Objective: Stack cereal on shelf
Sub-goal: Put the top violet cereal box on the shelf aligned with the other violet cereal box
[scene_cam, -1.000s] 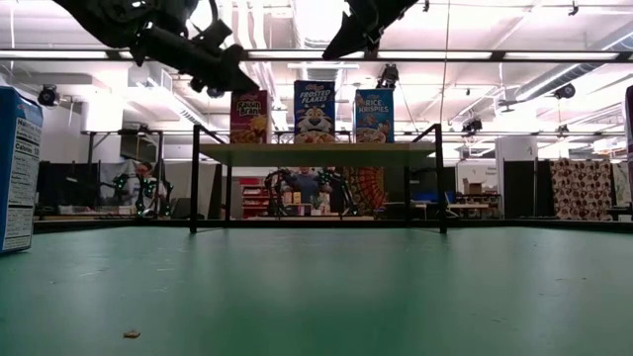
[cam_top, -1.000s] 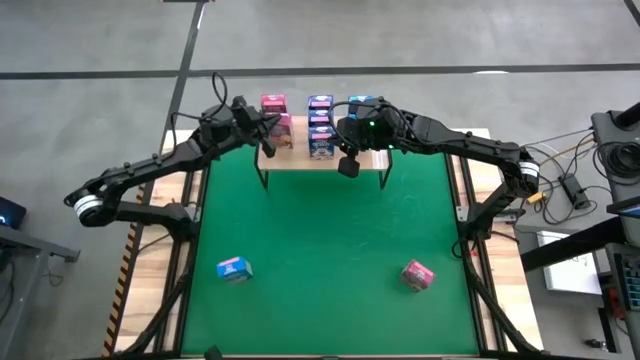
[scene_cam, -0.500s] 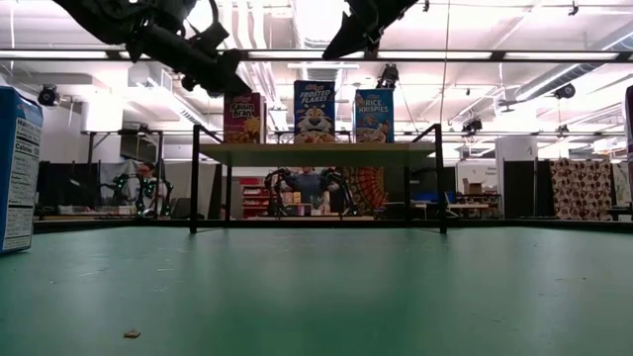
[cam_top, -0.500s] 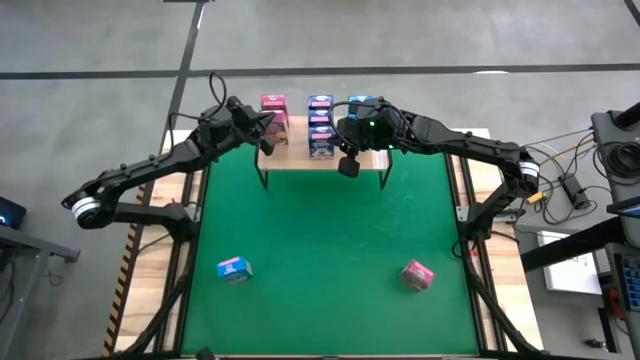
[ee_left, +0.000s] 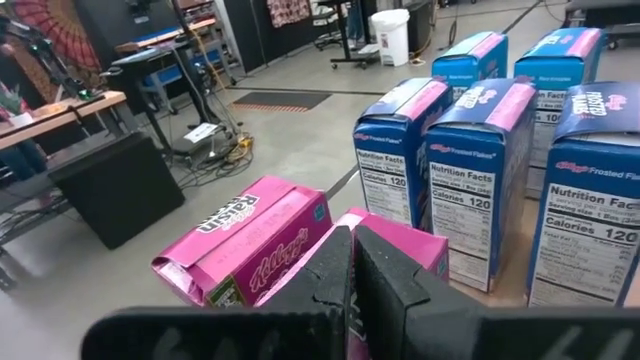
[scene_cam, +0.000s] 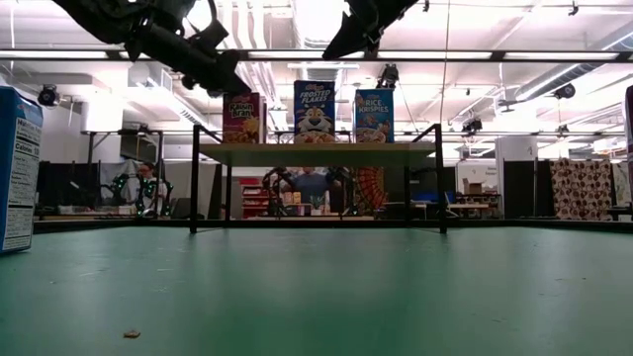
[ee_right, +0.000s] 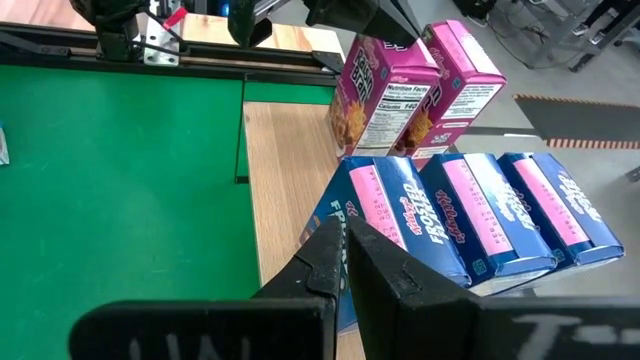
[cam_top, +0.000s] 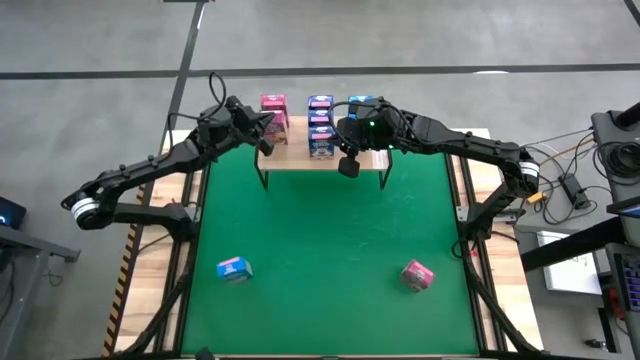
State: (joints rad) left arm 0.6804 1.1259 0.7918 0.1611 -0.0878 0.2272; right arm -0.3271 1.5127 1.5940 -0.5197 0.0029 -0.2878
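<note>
The shelf stands at the mat's far edge with several cereal boxes upright on it: pink ones at its left end, blue ones in the middle and at the right. Another blue box and a pink box lie on the green mat. My left gripper is shut, at the pink boxes. My right gripper is shut and hovers above the shelf's blue boxes, touching nothing. My left gripper rests its shut fingers against the side of the near pink box, coming in nearly level from the table's left. The box stands upright on the shelf.
In the low view the blue box on the mat fills the left edge. The middle of the green mat lies open between the two loose boxes. Wooden table strips and the arm bases flank the mat. People sit in the room beyond.
My left gripper has moved a little toward the table's left, staying shut, and the near pink box has slid slightly leftward along the shelf with it.
</note>
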